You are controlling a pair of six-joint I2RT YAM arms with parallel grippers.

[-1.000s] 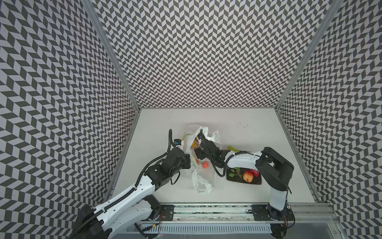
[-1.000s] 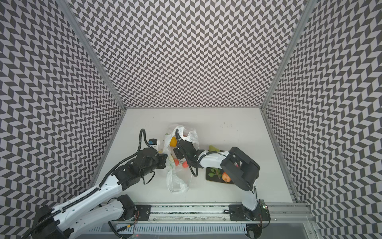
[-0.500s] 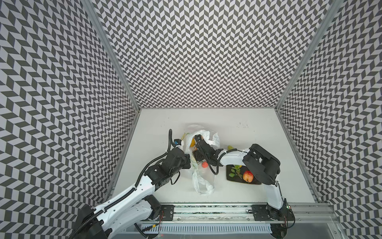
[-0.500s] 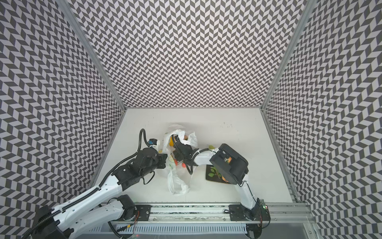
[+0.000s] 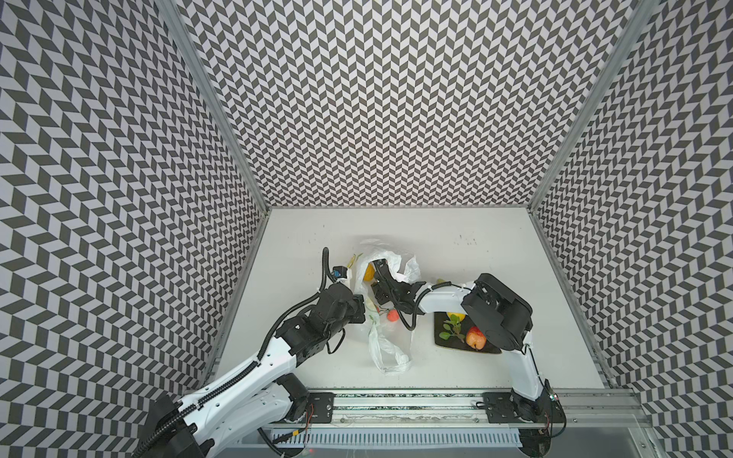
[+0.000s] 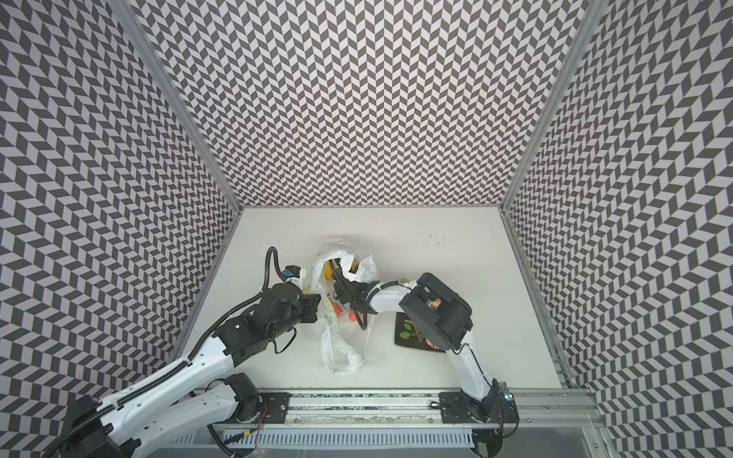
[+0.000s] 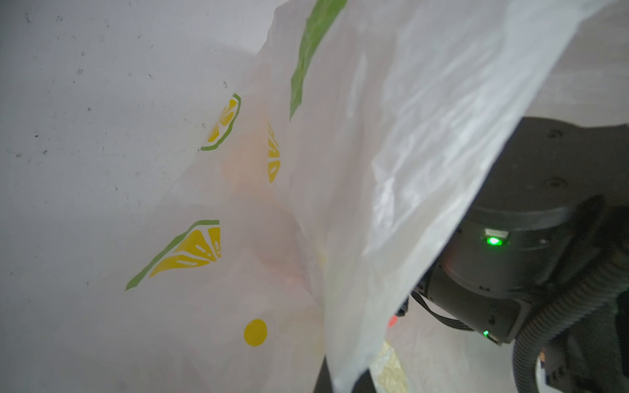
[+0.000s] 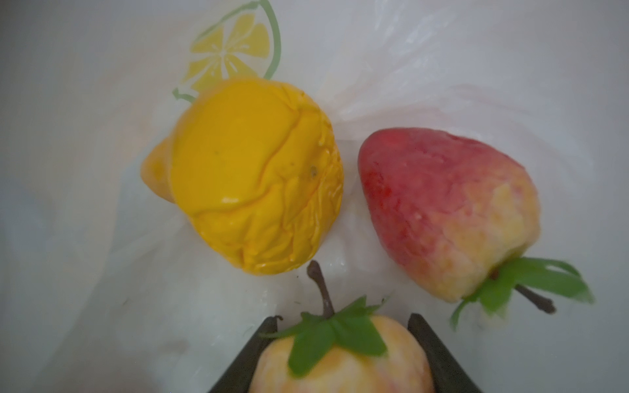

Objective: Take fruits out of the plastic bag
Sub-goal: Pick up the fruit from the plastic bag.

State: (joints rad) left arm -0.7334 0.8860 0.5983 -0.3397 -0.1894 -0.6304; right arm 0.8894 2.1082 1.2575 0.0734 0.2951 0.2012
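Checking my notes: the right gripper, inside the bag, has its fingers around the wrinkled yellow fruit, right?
No: the right wrist view shows the right gripper around the pale leafy fruit; the wrinkled yellow fruit lies beside it in the bag.

Both top views look from high above the front rail [image 5: 396, 408], facing down and toward the back. Wide and distant, they share the whole tabletop [image 5: 476, 253], the left arm [image 5: 254, 368], the right arm [image 5: 440, 303] and the patterned walls [image 5: 396, 99].

Left wrist camera: very near, close against the plastic bag [image 7: 408, 119], with bare tabletop to one side and the right arm's dark housing beyond the film. The same bag shows in both top views.

Right wrist camera: inside the bag, looking along its jaws, nearest of all. A pale fruit [image 8: 340, 360] between the jaws, a yellow fruit [image 8: 255, 177] and a red fruit [image 8: 442, 211] fill the frame.
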